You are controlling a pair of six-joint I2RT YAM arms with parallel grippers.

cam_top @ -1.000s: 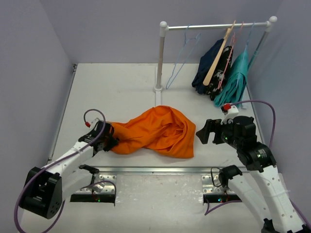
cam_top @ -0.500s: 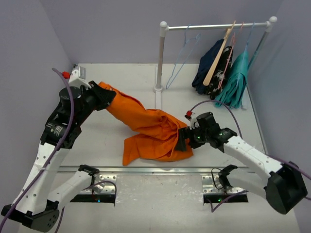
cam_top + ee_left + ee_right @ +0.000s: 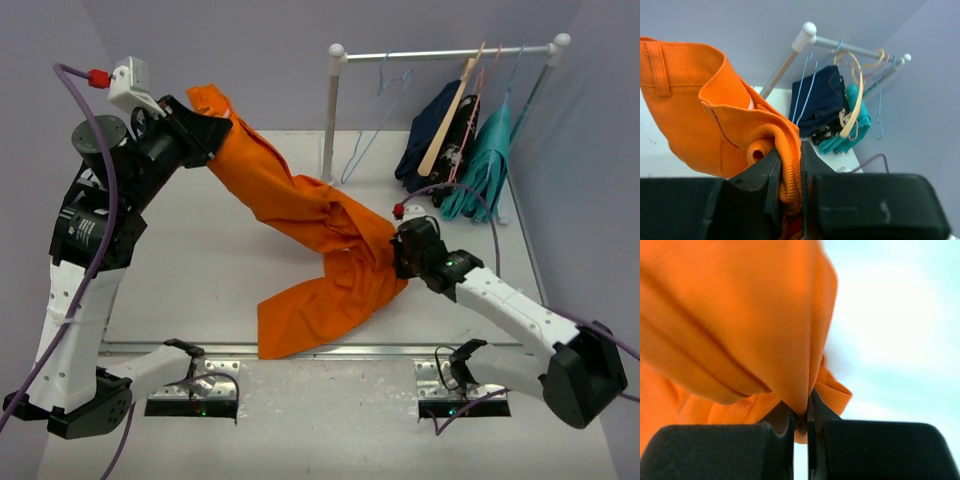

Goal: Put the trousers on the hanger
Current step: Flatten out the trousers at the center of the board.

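Top external: trousers (image 3: 300,210) diagonal, waist upper-left.

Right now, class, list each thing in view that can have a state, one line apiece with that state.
left gripper, shut on the waistband of the trousers
right gripper, shut on a trousers fold
trousers, held by both grippers, partly lifted, one leg trailing on the table
pale blue hanger, hanging on the rail, bare
navy garment, hung on the rail
teal garment, hung on the rail
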